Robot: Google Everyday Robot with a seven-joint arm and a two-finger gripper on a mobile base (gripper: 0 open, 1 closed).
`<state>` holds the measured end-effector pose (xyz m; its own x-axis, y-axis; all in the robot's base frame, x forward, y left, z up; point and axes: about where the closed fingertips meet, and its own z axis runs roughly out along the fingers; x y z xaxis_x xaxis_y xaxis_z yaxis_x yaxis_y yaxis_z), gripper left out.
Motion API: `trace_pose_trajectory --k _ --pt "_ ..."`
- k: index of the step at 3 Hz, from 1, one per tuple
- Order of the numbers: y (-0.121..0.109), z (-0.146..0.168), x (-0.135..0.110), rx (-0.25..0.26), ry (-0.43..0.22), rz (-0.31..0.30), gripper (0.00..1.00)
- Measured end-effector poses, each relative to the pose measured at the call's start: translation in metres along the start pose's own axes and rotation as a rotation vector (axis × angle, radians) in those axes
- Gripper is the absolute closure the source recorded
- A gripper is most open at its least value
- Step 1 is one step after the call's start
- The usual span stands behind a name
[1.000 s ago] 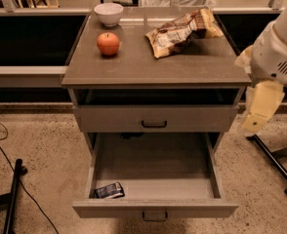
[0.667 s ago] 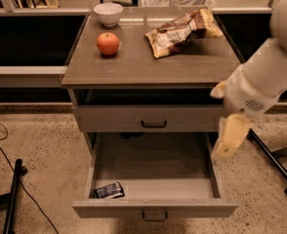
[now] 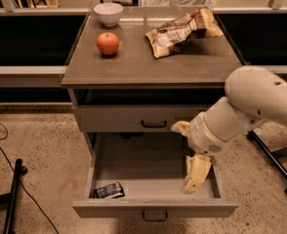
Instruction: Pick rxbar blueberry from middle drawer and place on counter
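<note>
Hanging down over the right side of the middle drawer [image 3: 143, 167], the pincer [image 3: 196, 174] points at the drawer floor. It is tan, and it sits at the end of a fat white arm [image 3: 248, 104] on the right. The pincer is wide open.

The middle drawer is pulled out. The rxbar blueberry [image 3: 109, 190] lies flat inside it, in the front left corner, close to the front wall. It is dark blue and small. It is well apart from the pincer, which is at the other side of the drawer.

The top drawer [image 3: 133, 118] is shut.

On the bench [image 3: 148, 65] sits a red apple [image 3: 108, 43]. A white bowl [image 3: 108, 13] is just behind the apple. A big crinkly snack bag [image 3: 182, 30] lies on the right part of the bench.

Black cables [image 3: 2, 145] lie on the speckled floor [image 3: 41, 145] at the left.
</note>
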<state>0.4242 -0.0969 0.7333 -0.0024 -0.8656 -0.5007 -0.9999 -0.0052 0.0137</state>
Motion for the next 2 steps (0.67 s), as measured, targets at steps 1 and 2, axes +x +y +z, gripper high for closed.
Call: trace_pose_trajectory --k 1,2 --pt "-0.002 0.006 -0.003 -0.019 0.011 -0.007 0.00" --pt "-0.032 0.054 -0.033 -0.044 -0.103 -0.079 0.00"
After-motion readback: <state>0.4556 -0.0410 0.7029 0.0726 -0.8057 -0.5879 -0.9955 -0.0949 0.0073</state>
